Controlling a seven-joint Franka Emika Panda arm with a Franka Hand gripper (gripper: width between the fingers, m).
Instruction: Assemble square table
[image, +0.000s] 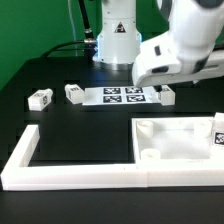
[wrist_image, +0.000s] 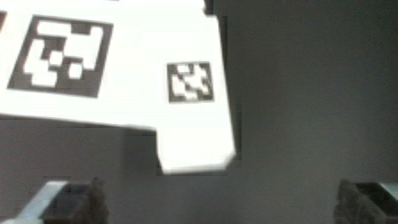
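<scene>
One tagged leg (image: 74, 93) at each end of the marker board (image: 122, 96).

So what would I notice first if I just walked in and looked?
The big white robot arm hangs over the black table at the exterior view's upper right. Below it, at the lower right, lies the white square tabletop with round corner holes, beside the long white L-shaped wall. Little white legs with black-and-white tags lie next to the marker board in the middle.
</scene>
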